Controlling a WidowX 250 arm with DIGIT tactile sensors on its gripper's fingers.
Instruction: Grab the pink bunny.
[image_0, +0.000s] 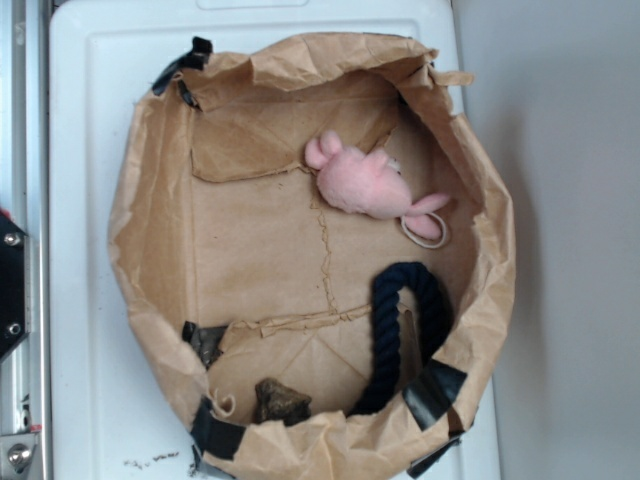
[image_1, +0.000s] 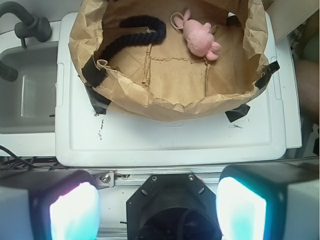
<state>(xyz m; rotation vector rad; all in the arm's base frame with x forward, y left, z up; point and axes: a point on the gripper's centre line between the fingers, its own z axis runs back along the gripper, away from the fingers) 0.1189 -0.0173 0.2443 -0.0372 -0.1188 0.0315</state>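
The pink bunny (image_0: 362, 181) lies on the floor of a brown paper basket (image_0: 150, 250), at its upper right, with a cream loop (image_0: 428, 234) beside its limb. In the wrist view the pink bunny (image_1: 201, 39) lies at the far side of the basket (image_1: 150, 100). My gripper (image_1: 157, 210) is open and empty, its two pads (image_1: 74, 212) wide apart, well back from the basket, over the robot base at the white lid's near edge. The gripper does not show in the exterior view.
A thick dark navy rope (image_0: 400, 330) curves along the basket floor below the bunny; it also shows in the wrist view (image_1: 135, 31). A dark brown lump (image_0: 280, 400) lies at the basket's lower edge. The basket stands on a white lid (image_0: 90, 400). A sink (image_1: 25, 95) is at the left.
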